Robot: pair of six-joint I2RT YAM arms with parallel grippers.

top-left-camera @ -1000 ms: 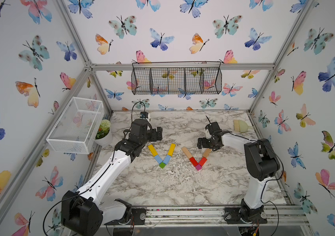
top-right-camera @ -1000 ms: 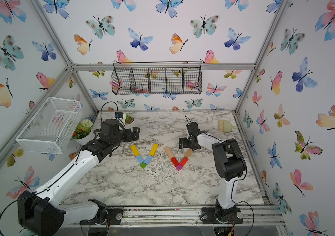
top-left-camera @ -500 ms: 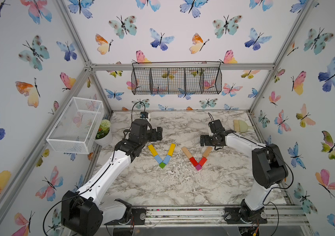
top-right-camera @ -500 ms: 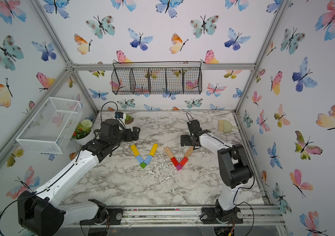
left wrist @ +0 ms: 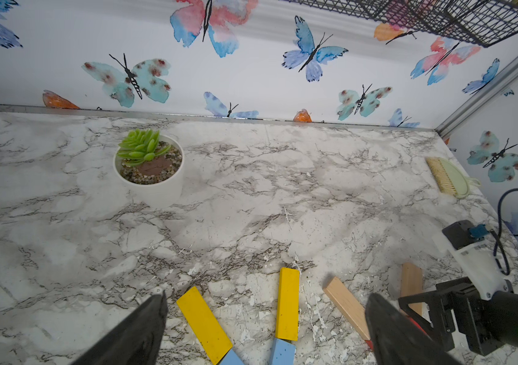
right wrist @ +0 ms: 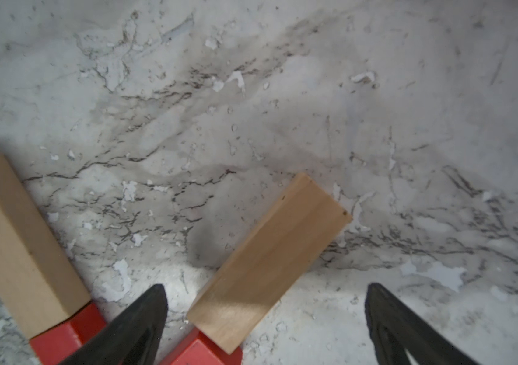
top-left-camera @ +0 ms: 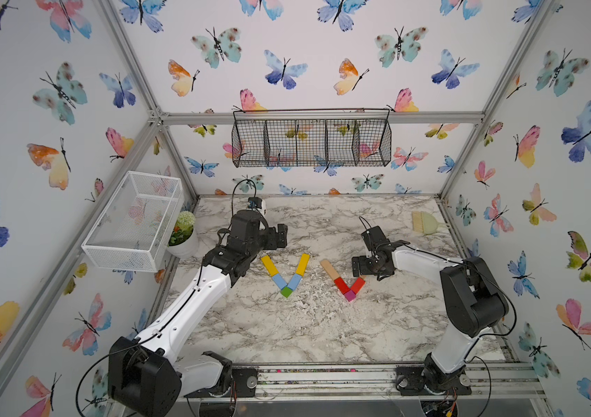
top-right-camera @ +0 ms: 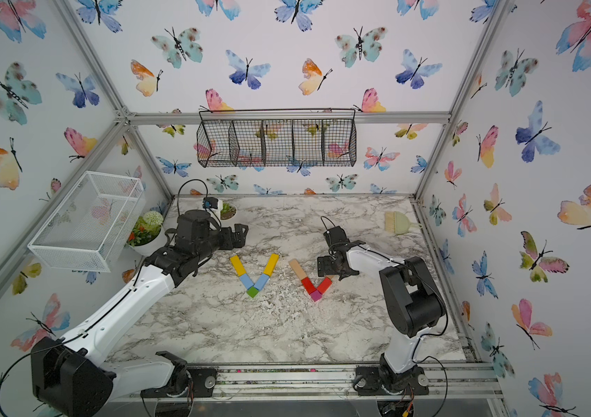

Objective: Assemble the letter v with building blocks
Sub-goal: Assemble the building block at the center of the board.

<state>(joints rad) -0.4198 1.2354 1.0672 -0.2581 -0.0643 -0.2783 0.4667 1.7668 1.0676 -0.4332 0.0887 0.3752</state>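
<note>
Main risk: right end effector (right wrist: pixel 265 292) sits low, fingers spread wide and empty, straddling a long tan wooden bar (right wrist: pixel 270 262) that lies flat on the white marble-pattern table (top-left-camera: pixel 287 335); one fingertip (right wrist: pixel 147 316) is just beside the bar's edge, so any sideways drift or twist while pulling away would likely drag it off the short red wooden bar (right wrist: pixel 200 352) it butts against and bend that arm of the letter; nothing fixes the blocks, they only butt end to end, so one knock could scatter a whole arm; left end effector (left wrist: pixel 267 301) also wide and empty, held near the top ends of the long yellow wooden bars (left wrist: pixel 287 303); a low sweep there would shove them; a straight lift looks safest for both. Looks: two V shapes side by side mid-table in both top views, near each other but apart; one has the yellow bars on top, short light-blue wooden bars (top-left-camera: pixel 279 281) below, green wooden cube (top-left-camera: pixel 286 291) at the point, joints look tight; the other has a second tan bar (top-left-camera: pixel 329 269), two red bars, magenta wooden cube (top-left-camera: pixel 350 296) at the point; its outer tan bar is hidden under the right end effector in the top views, the right wrist view shows it roughly in line with its red bar; letter judged built, twice over.
</note>
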